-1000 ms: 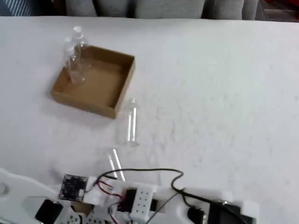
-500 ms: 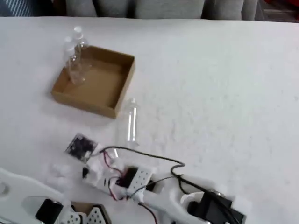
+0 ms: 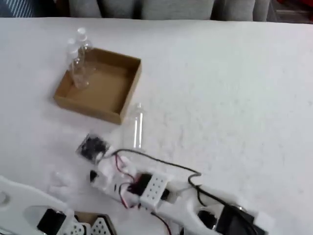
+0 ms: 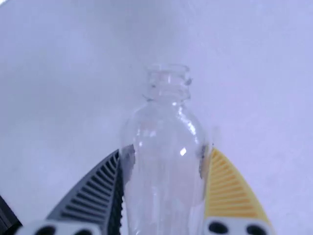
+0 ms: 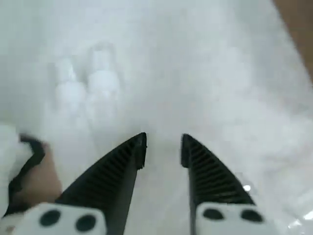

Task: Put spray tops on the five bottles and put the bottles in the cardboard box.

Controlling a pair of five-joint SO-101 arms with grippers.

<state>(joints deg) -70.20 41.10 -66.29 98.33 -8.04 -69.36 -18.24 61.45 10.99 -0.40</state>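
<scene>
My left gripper (image 4: 164, 159) is shut on a clear bottle (image 4: 165, 115) whose threaded neck is open, with no top on it. My right gripper (image 5: 163, 145) is open just above the table, nothing between its fingers. Two white spray tops (image 5: 85, 88) lie side by side a short way ahead of it. In the high view the right arm (image 3: 151, 188) stretches in from the lower right towards those faint tops (image 3: 59, 179). The cardboard box (image 3: 128, 90) sits at the upper left with two capped bottles (image 3: 77, 56) upright in its far corner. Another clear bottle (image 3: 138, 126) lies beside the box.
The left arm's white body (image 3: 22, 208) sits at the bottom left corner of the high view. A black cable (image 3: 161, 164) loops over the right arm. Open white table spreads across the middle and right. Grey chair backs (image 3: 161, 9) line the far edge.
The right arm has swung from the front edge out over the table, its wrist travelling away from the edge towards the lying bottle. The box and bottles have not moved.
</scene>
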